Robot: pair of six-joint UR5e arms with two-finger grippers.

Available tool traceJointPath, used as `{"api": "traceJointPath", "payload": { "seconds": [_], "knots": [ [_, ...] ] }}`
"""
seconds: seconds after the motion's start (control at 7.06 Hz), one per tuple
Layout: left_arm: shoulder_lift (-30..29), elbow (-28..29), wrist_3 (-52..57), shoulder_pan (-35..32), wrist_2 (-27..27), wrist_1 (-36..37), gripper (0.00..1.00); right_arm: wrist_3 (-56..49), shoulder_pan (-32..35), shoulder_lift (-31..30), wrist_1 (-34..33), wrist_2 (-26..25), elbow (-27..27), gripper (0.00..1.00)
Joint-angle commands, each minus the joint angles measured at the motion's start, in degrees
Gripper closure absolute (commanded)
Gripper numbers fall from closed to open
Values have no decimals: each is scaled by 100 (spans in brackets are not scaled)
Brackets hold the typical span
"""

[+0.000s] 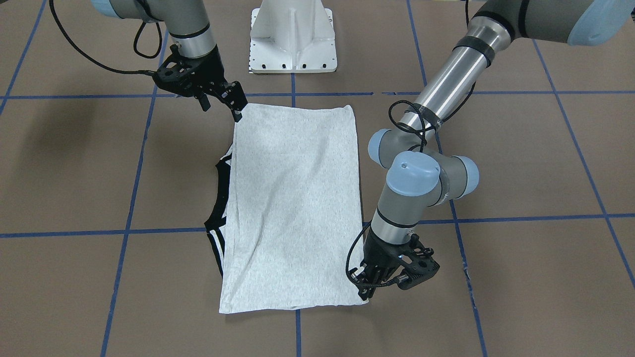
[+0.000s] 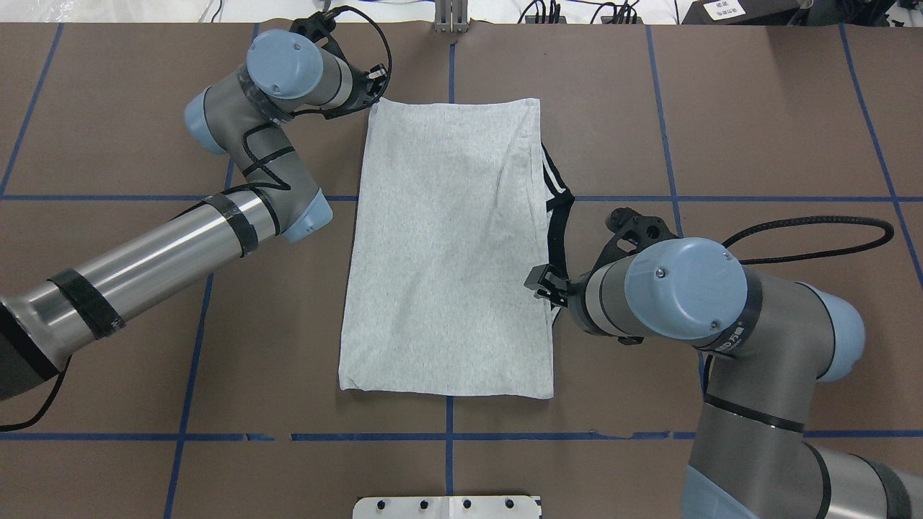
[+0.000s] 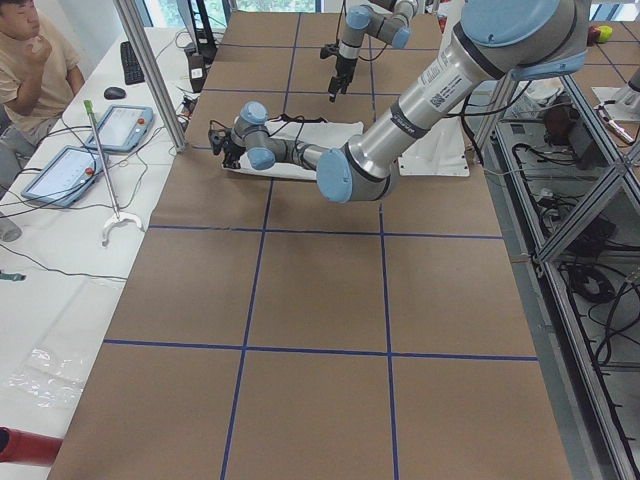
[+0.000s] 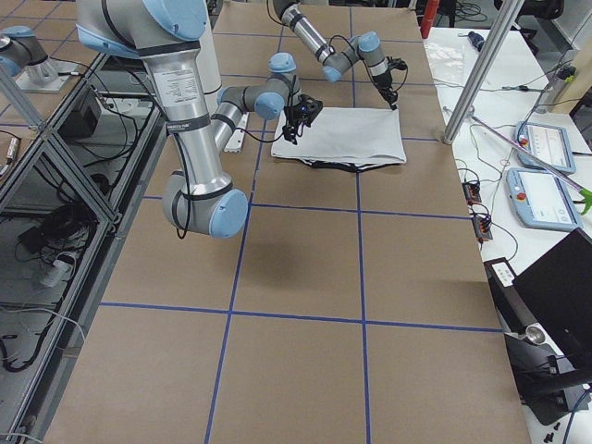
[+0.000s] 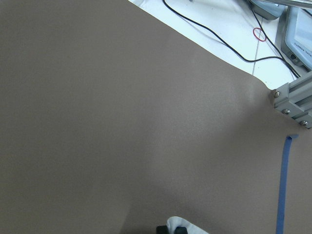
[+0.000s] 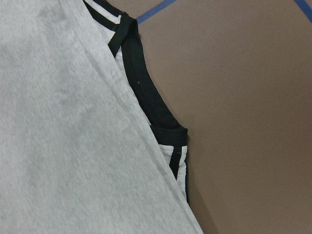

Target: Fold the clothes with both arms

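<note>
The grey T-shirt [image 1: 292,198] lies flat on the brown table, folded into a long rectangle with the plain side up. Its black collar and striped shoulders [image 1: 222,198] stick out on the robot's right side and cross the middle of the right wrist view [image 6: 141,83]. My left gripper [image 1: 366,293] is down at the shirt's far corner on the robot's left [image 2: 375,81]. In the left wrist view its fingertips [image 5: 169,229] are shut on a bit of cloth. My right gripper [image 1: 238,113] hovers above the shirt's right edge [image 2: 542,282]. It holds nothing and looks open.
The white pedestal [image 1: 292,39] stands at the robot's side of the table. Blue tape lines [image 2: 451,436] grid the brown surface. A metal post [image 3: 150,70] and an operator [image 3: 30,60] with tablets are past the far table edge.
</note>
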Motion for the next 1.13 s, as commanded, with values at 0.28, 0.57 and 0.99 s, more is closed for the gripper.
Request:
{"api": "traceJointPath", "payload": {
  "seconds": [0.28, 0.57, 0.99],
  "knots": [
    [303, -751, -13, -185, -417, 49, 66, 984, -1030, 159, 5, -604, -537, 0],
    [373, -777, -13, -177, -417, 49, 65, 1284, -1075, 308, 327, -683, -940, 1],
    [382, -786, -22, -177, -417, 49, 65, 1284, -1040, 300, 418, -675, -1039, 2]
  ]
}}
